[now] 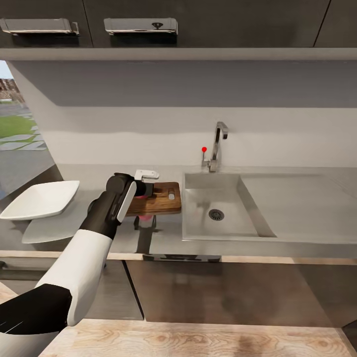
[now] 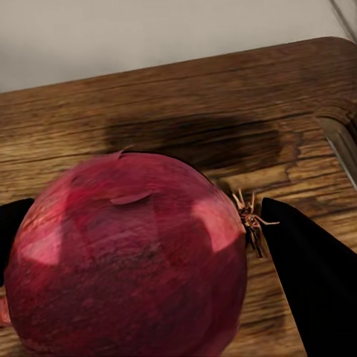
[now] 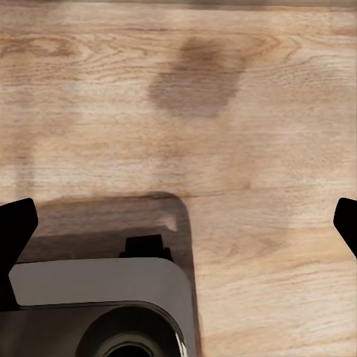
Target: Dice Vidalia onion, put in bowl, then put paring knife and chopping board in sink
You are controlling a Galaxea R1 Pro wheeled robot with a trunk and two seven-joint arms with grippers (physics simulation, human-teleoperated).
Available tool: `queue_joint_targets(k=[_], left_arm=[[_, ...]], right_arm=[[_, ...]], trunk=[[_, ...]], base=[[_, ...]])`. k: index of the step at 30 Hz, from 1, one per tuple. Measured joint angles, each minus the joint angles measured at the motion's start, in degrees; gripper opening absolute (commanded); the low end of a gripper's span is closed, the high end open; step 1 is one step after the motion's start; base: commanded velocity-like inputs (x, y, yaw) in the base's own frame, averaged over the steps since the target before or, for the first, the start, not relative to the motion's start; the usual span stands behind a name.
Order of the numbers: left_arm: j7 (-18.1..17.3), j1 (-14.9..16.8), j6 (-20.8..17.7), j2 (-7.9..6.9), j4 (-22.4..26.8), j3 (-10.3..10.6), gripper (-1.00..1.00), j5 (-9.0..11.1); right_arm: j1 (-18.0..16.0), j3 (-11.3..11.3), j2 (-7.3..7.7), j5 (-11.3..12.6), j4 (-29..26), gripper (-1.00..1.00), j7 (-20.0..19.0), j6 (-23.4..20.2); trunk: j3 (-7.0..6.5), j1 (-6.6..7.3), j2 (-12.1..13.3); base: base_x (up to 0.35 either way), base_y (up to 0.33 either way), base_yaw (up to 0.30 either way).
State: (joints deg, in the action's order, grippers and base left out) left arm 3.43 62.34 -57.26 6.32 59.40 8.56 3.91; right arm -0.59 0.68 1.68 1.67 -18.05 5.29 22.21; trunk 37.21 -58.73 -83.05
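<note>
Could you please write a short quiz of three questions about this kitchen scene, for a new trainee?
1. True or false: the Vidalia onion is lying in the sink.
2. What sits between the fingers of the left end effector?
A. the paring knife
B. the onion
C. the bowl
3. Fill in: the white bowl stands on the countertop on the side of the chopping board away from the ____.

Key
1. False: it is over the board, between the left fingers.
2. B
3. sink
</note>
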Motion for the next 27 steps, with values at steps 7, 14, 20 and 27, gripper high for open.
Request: queue_joint_targets(k=[7, 14, 20, 27], left_arm=[[0.0, 0.0, 0.1, -0.07, -1.0, 0.0, -1.00, 0.0], [-0.1, 0.0, 0.1, -0.07, -1.2, 0.0, -1.00, 0.0], [-0.1, 0.0, 0.1, -0.07, -1.2, 0.0, -1.00, 0.0], [-0.1, 0.0, 0.1, -0.07, -1.3, 0.0, -1.00, 0.0]], right_arm=[[0.0, 0.0, 0.00, 0.0, 0.0, 1.00, 0.0, 0.0], [0.0, 0.0, -0.01, 0.0, 0.0, 1.00, 0.0, 0.0], [0.0, 0.0, 0.00, 0.0, 0.0, 1.00, 0.0, 0.0], [0.0, 0.0, 0.00, 0.0, 0.0, 1.00, 0.0, 0.0]], trunk=[[0.00, 0.00, 0.0], [0.00, 0.00, 0.0], [0.00, 0.00, 0.0], [0.00, 0.00, 0.0]], base=[[0.000, 0.000, 0.000], [0.000, 0.000, 0.000], [0.000, 0.000, 0.000], [0.000, 0.000, 0.000]])
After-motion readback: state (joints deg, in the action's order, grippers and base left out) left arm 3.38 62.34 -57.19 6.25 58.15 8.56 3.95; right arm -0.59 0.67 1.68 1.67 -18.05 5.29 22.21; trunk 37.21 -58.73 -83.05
